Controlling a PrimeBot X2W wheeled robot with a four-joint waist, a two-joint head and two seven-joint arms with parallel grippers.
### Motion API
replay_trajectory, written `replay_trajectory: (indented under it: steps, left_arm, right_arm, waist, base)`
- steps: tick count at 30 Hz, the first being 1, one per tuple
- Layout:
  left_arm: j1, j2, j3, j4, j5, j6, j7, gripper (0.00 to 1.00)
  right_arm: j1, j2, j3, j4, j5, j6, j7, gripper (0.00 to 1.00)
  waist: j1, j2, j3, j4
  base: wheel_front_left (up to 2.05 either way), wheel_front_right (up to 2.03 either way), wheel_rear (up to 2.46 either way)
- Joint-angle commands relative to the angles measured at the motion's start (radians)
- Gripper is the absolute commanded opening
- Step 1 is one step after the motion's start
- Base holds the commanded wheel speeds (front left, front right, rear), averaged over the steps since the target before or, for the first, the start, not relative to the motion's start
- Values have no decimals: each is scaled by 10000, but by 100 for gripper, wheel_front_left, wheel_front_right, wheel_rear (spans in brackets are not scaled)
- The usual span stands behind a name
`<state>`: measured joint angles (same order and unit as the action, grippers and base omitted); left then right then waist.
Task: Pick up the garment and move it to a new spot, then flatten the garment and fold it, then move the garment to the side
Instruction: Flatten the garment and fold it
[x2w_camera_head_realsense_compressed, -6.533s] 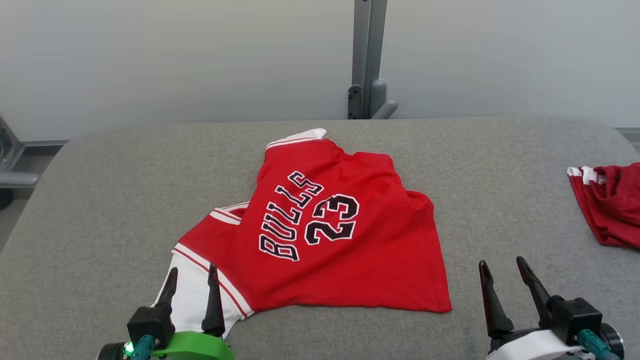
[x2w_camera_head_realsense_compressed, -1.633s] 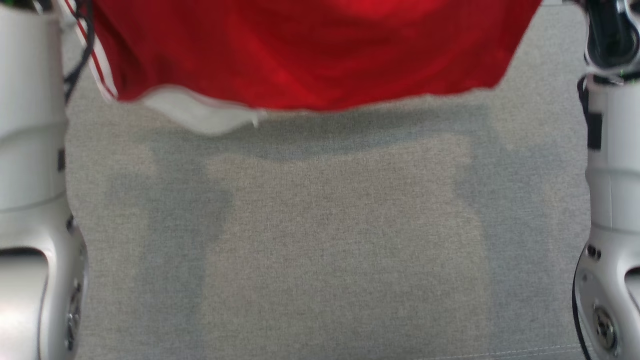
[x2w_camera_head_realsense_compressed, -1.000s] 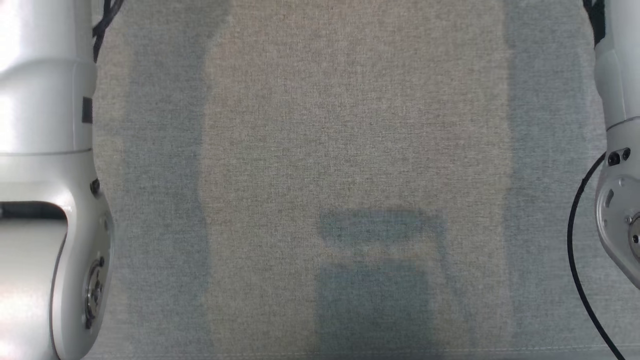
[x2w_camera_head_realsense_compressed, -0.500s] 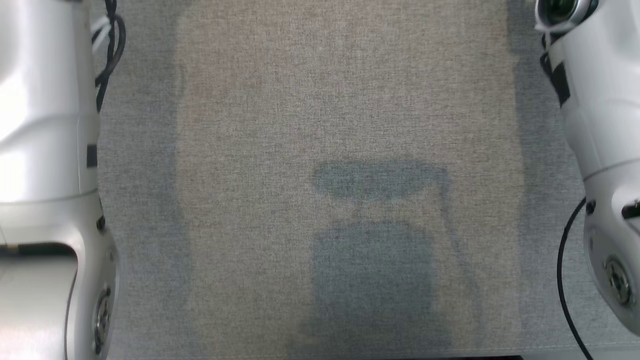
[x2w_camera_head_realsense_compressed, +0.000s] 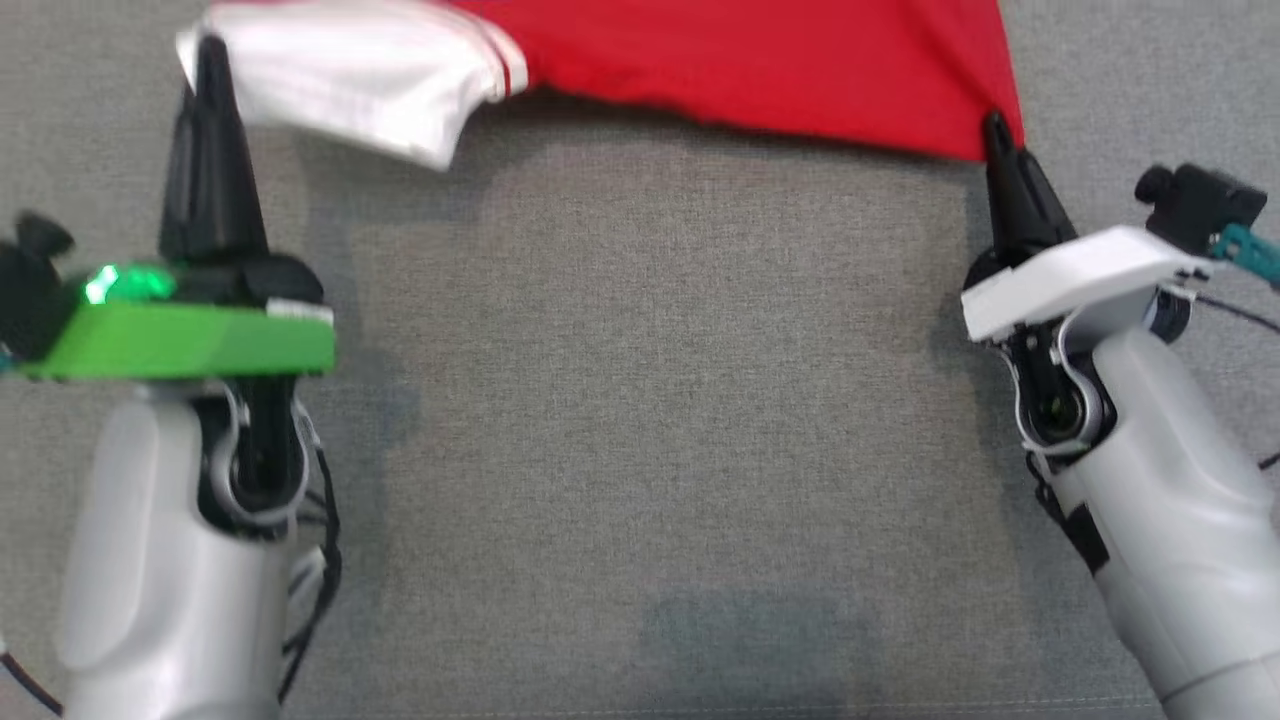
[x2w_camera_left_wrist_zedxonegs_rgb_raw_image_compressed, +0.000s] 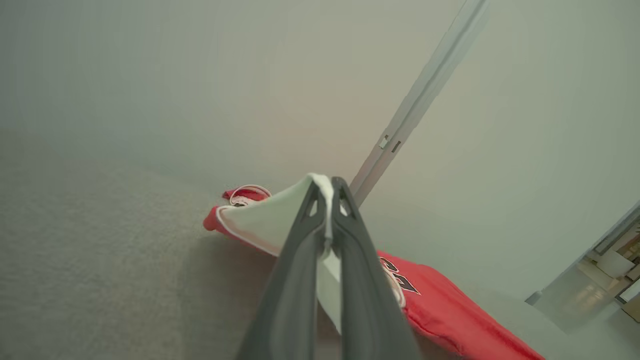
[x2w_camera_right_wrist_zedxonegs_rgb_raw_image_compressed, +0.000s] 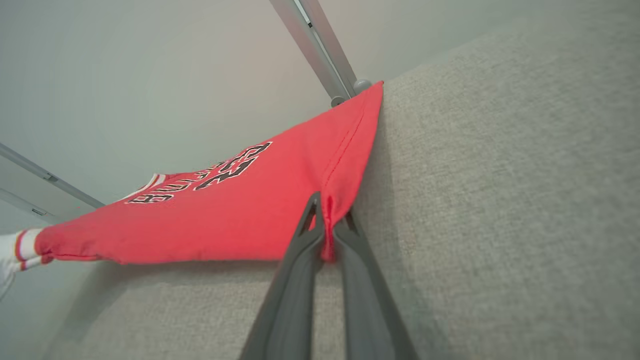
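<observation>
A wide grey fabric-covered surface (x2w_camera_head_realsense_compressed: 640, 420) spreads across the head view, bare between my two arms. A red basketball garment (x2w_camera_head_realsense_compressed: 760, 60) with black-and-white lettering runs along the top of that view, stretched between both hands. Its near edge is lifted, and the rest trails away across the surface toward the pale wall (x2w_camera_left_wrist_zedxonegs_rgb_raw_image_compressed: 150, 75).

My left hand (x2w_camera_head_realsense_compressed: 210, 70), on the arm with the green band, has its two dark fingers pressed together on the garment's white sleeve (x2w_camera_head_realsense_compressed: 350, 70). The left wrist view shows white cloth pinched between them. My right hand (x2w_camera_head_realsense_compressed: 995, 130) is clamped on the red hem corner, with a fold of red caught between its fingers in the right wrist view.

I judge this to be the end of moving the garment, heading into flattening it. The next move calls for lowering both hands evenly, keeping the near edge taut, then releasing.

In the right wrist view the garment's far corner seems to lie close to the surface's far edge, by a metal post (x2w_camera_right_wrist_zedxonegs_rgb_raw_image_compressed: 320, 55). The open room is on my side, so I would draw the cloth toward me. The sleeve sags and may bunch.
</observation>
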<state>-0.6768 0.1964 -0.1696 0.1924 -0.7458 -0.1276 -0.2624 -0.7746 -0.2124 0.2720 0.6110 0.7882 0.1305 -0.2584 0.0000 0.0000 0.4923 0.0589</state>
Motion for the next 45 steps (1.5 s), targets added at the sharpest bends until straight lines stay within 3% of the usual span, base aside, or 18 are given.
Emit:
replay_trajectory:
  steps: [1,5,8,17,23,34,45]
  left_arm:
    - [1320,-212,186,-284,-213,-37,-25,0]
    - [3998,-888,919,-810,-141,-38,-27,0]
    - [5019,-1257,1206,-833,-305,-38,-27,0]
    - [6843,-1439,950,-555,128,-39,-27,0]
    - [7975,-1441,1150,-474,420,32,-27,0]
    - [9201,-1442,1424,-679,635,142,-27,0]
    - [8486,-1443,833,-317,951,67,-26,0]
  right_arm:
    - [986,-139,-79,-377,246,2,-74,0]
    - [3029,3,-723,-1304,172,0,-74,0]
    - [4076,355,-1274,-1653,-123,0,-69,0]
    - [6455,1207,-2333,-2496,-635,0,-71,0]
    - [7767,1494,-2409,-3042,-697,0,-72,0]
    - [9333,1594,-2125,-3155,-266,1,-73,0]
    - [8882,1600,-1704,-2286,70,1,-73,0]
  waist:
    - [0,0,-1292,299]
    - [0,0,-2159,495]
    - [0,0,-2616,604]
    - [0,0,-3674,804]
    - [0,0,-4217,750]
    - [0,0,-4808,499]
    - [0,0,-5035,439]
  base:
    - [0,0,0]
    - [0,0,0]
    - [0,0,0]
    - [0,0,0]
    - [0,0,0]
    - [0,0,0]
    - [0,0,0]
